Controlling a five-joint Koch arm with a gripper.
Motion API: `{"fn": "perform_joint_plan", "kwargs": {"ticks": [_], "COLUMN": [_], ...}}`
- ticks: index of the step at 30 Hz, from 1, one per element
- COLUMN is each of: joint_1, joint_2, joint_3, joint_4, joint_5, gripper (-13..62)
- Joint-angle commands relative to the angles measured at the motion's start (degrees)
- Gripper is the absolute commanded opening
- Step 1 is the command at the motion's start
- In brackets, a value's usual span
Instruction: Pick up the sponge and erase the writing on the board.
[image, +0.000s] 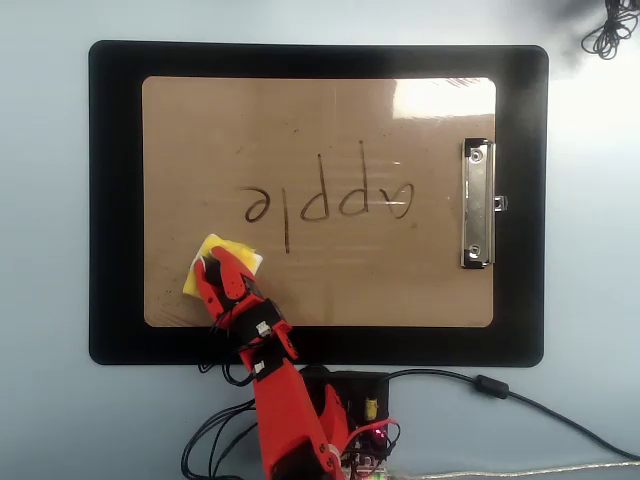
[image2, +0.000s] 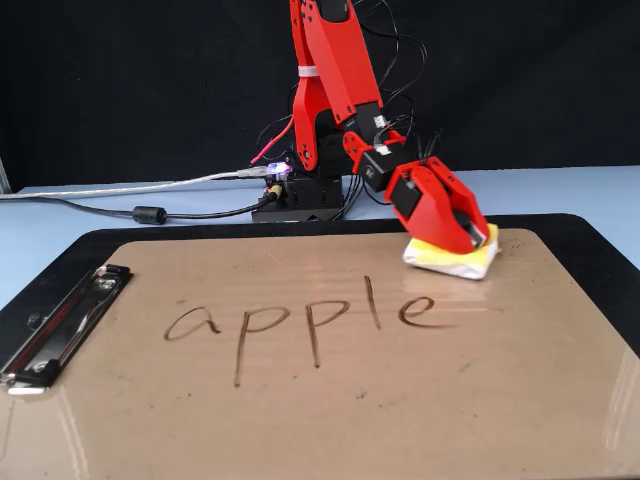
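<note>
The tool (image2: 462, 243) appears clamped on the sponge (image: 222, 262), pressed to the board (image: 330, 110). The writing (image: 330, 200) lies just beyond, nearest letter "e", running rightward overhead toward the clip.

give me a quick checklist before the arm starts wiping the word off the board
1. Sponge in the gripper: ok, jaws closed around it.
2. Sponge on the board, not the black mat: ok.
3. Sponge flat against the surface: cannot tell; in the fixed view it looks slightly tilted.
4. Writing intact: ok, "apple" is whole, nothing wiped yet.
5. Sponge beside the nearest letter, the "e": ok, close but not touching.
6. Clip away from the wiping path: ok.
</note>
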Motion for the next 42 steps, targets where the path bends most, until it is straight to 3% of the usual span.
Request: {"fn": "perform_joint_plan", "kwargs": {"ticks": [1,9,16,20,23,31,33,38,42], "joint_1": [7.5,31.5,45.6,46.3,46.7,47.5,49.1,51.9,52.2], "joint_2": [1.5,2.5,0.8,-0.6,-5.8,-31.9,-31.0,-10.8,-4.9], "joint_3": [-0.5,-0.8,-3.0,-3.1,-6.0,-35.5,-31.4,-5.5,-6.0], "joint_4": [-0.4,0.1,1.8,2.2,1.8,1.8,1.4,-4.5,-1.8], "joint_5": [5.0,21.3,19.6,8.3,3.5,3.3,3.3,3.2,3.0], "gripper": [-8.0,-8.0,-8.0,-8.0,-8.0,-8.0,-8.0,-8.0,-8.0]}}
